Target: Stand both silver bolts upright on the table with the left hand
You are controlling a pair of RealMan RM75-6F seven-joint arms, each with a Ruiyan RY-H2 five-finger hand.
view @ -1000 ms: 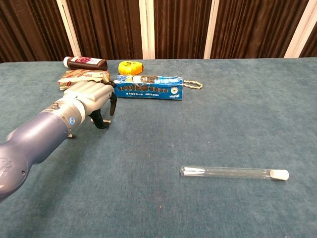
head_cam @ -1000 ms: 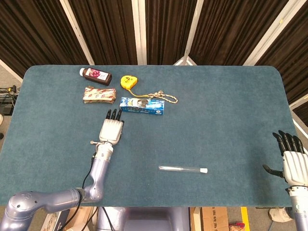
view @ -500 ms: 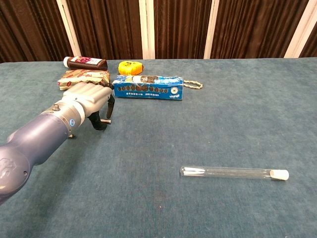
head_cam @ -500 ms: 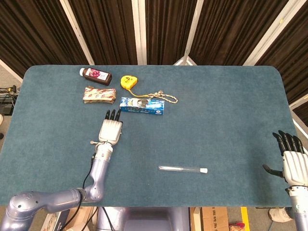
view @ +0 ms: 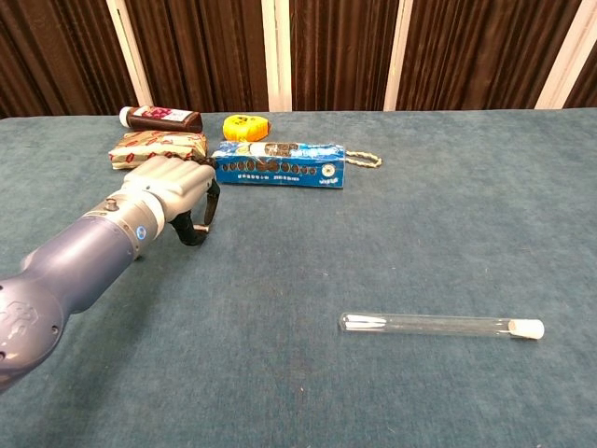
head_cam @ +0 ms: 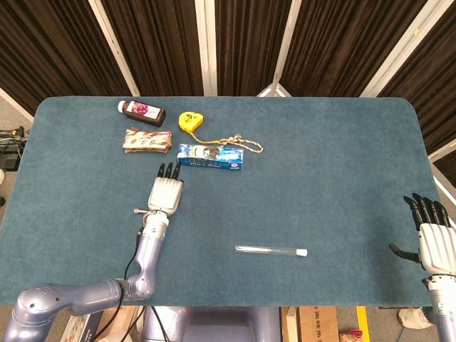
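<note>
One silver bolt visible on the table beside the left wrist.
Left hand (head_cam: 164,192), holding the other silver bolt, has barely shifted beside the blue box (head_cam: 211,157); right hand (head_cam: 433,239) idle, open at the surface (head_cam: 342,171) edge.

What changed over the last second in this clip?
The left hand crept slightly toward the blue box, holding a silver bolt. The right hand, test tube, snack packet, bottle and tape measure stayed put. The other silver bolt is visible beside the left wrist.
</note>
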